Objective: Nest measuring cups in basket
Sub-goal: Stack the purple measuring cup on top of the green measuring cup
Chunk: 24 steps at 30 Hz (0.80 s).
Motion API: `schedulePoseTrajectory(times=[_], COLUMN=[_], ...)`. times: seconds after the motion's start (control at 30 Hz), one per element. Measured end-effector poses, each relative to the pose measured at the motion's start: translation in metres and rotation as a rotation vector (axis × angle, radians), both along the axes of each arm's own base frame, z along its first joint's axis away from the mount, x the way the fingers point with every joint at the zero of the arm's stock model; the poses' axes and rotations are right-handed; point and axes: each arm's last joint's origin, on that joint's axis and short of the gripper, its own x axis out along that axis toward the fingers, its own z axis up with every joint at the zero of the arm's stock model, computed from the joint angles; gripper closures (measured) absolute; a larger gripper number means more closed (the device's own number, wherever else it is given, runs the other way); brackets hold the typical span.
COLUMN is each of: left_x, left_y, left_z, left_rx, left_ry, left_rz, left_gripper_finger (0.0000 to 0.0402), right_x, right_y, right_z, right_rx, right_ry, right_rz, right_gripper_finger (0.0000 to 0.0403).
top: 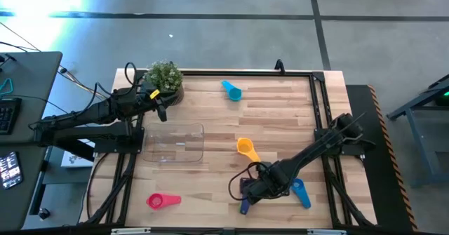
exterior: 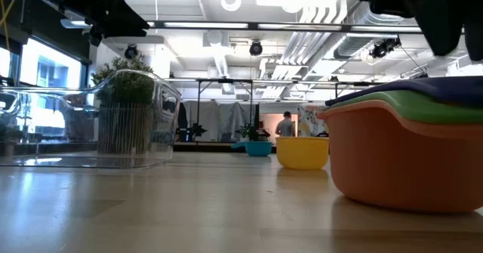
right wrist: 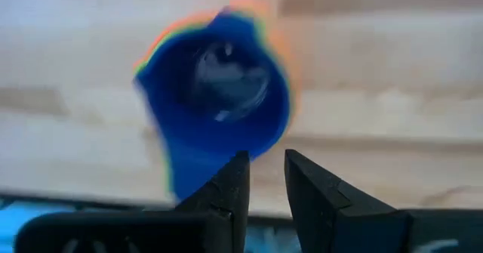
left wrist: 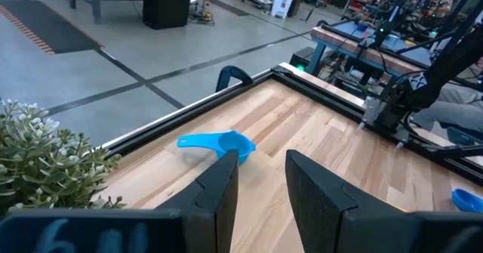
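An orange, a green and a dark purple-blue measuring cup stand nested as one stack (exterior: 400, 162) on the table near its front edge. The stack's top bowl (right wrist: 219, 94) faces up. My right gripper (top: 258, 188) (right wrist: 264, 162) points down over the stack. Its fingers stand a narrow gap apart at the bowl's rim, with nothing between them. The yellow cup (top: 245, 149), light blue cup (top: 231, 90), blue cup (top: 300, 191) and pink cup (top: 163, 200) lie apart on the table. The clear basket (top: 174, 142) holds nothing. My left gripper (top: 161, 103) (left wrist: 260, 170) waits by the plant, a narrow gap between its fingers.
A small potted plant (top: 165, 77) stands at the table's far left, just behind the basket. A black frame rail (top: 319, 109) runs along the table's edges. Bare wood lies between the basket and the yellow cup.
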Motion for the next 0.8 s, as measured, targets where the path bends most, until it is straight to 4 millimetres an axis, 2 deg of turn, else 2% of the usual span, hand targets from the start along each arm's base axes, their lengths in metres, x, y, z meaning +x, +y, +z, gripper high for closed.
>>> schedulePoseTrajectory(times=[0.2, 0.43, 0.8], left_x=[0.0, 0.0, 0.0], left_y=[0.0, 0.0, 0.0], left_z=[0.0, 0.0, 0.0], left_rx=[0.0, 0.0, 0.0], left_ry=[0.0, 0.001, 0.001], left_rz=[0.0, 0.0, 0.0], left_gripper_finger=[0.0298, 0.0298, 0.0298], right_x=[0.005, -0.001, 0.003], right_y=[0.019, 0.044, 0.053], right_z=[0.002, -0.014, -0.044], right_rx=[0.093, 0.12, 0.068], right_ry=[-0.104, -0.088, -0.046], right_rz=[-0.04, -0.052, -0.047], right_gripper_finger=[0.0324, 0.0324, 0.0324])
